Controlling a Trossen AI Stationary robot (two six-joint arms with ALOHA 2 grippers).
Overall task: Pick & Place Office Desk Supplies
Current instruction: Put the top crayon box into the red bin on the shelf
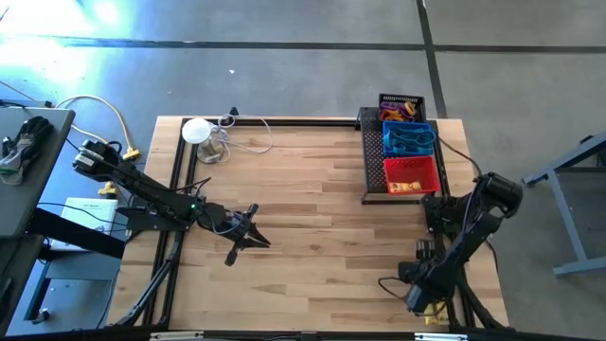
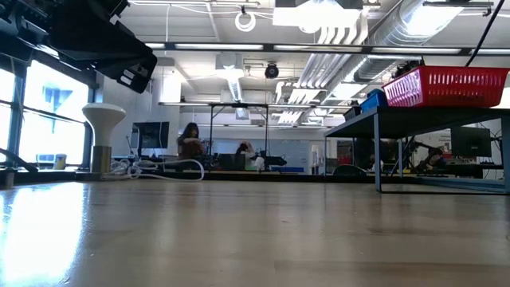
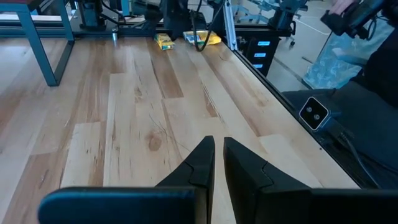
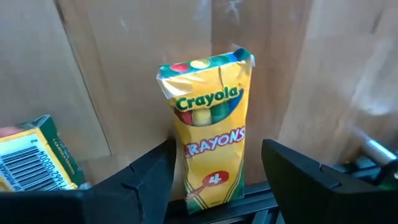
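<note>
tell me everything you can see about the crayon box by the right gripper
The Crayola crayon box is a small yellow cardboard pack with a green band, red "Crayons" lettering and a "4". Its top flap is closed, with crayon tips printed on the box. It lies on the wooden table between the spread fingers of the right gripper; whether they touch it is unclear. A second box lies beside it.

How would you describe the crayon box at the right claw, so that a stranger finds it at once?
Go to the wooden table, its near right corner, where the right claw points down. Between its open fingers lies a small yellow Crayola crayon box. Its neighbour, a second box, shows a barcode instead.
</note>
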